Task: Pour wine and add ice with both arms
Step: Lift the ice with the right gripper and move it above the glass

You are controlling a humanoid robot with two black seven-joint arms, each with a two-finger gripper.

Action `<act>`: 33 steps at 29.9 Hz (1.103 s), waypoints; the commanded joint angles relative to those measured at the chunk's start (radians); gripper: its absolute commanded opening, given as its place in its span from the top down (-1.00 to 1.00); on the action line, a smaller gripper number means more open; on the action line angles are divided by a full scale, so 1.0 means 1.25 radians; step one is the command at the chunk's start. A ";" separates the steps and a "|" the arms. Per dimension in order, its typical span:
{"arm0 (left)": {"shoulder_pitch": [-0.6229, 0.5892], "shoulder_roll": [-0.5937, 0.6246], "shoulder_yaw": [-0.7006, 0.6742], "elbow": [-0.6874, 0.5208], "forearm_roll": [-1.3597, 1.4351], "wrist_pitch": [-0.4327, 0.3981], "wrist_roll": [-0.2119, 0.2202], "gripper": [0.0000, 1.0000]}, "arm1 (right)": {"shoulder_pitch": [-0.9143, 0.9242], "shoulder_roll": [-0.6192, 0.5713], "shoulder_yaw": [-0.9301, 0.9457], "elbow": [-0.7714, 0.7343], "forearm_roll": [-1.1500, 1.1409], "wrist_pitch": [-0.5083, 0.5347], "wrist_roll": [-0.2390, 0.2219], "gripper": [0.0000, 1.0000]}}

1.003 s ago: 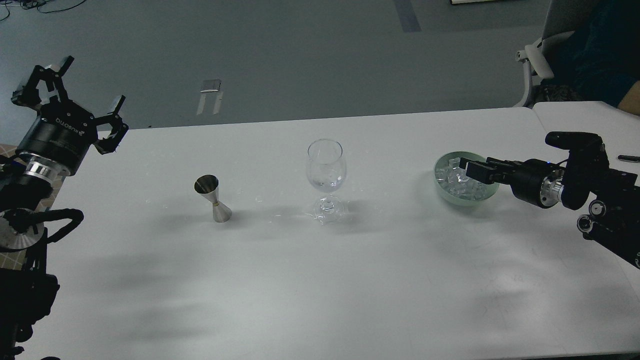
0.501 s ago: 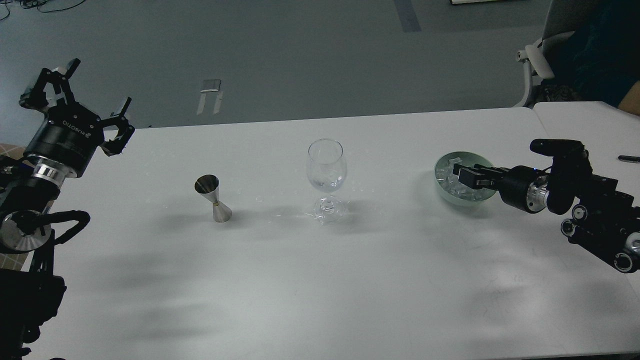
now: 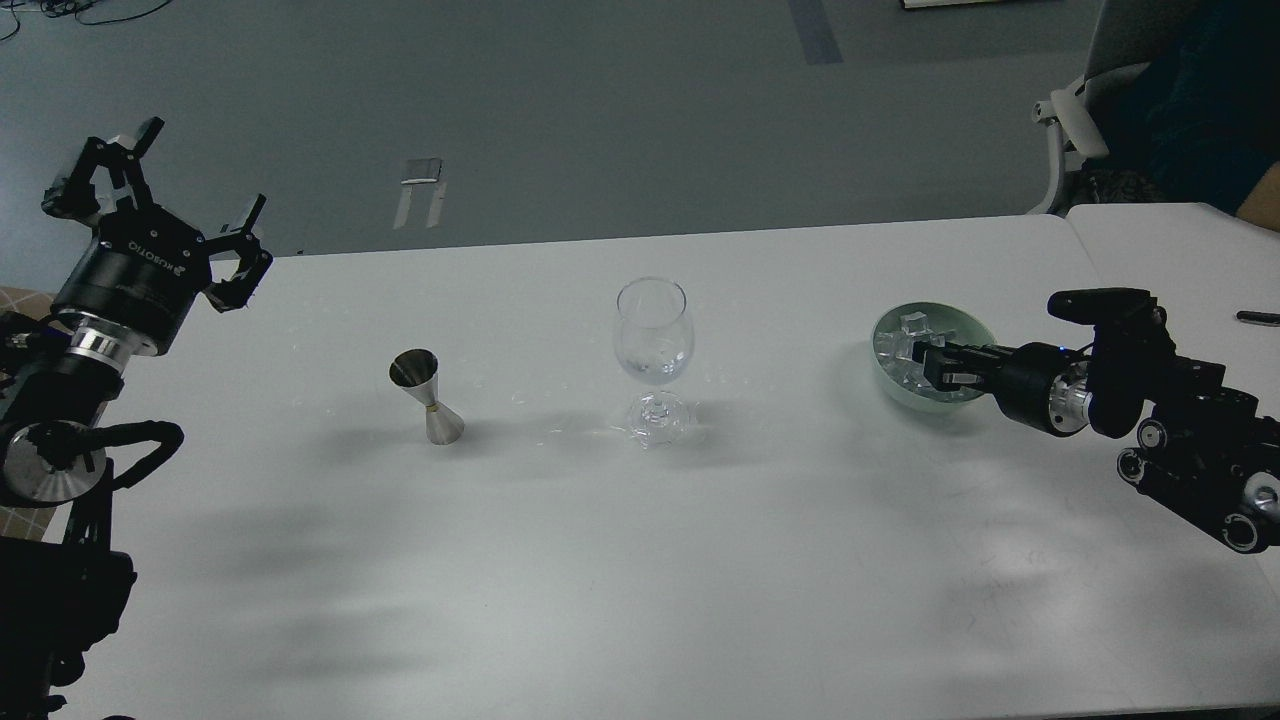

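**Right arm reaching into ice bowl, left arm idle**

White table (image 3: 640, 560) spans the view. Left arm (image 3: 60, 400) stands raised over the table's left edge; left gripper (image 3: 160, 215) points level, fingers spread wide, holding nothing. Right arm (image 3: 1150, 410) lies low from the right, its right gripper (image 3: 935, 362) reaching over the near rim of the pale green bowl (image 3: 900, 390); dark and end-on, so cannot tell whether its fingers are parted or closed. Wine glass (image 3: 652, 345) upright at table centre. Steel jigger (image 3: 425, 397) upright, well left of the glass. Ice (image 3: 905, 335): clear cubes piled in the bowl, one by the far rim.
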 commanded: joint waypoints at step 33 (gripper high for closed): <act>-0.001 -0.002 0.020 -0.028 0.018 0.000 0.001 -0.95 | 0.711 0.045 -0.355 0.250 0.130 0.182 -0.009 1.00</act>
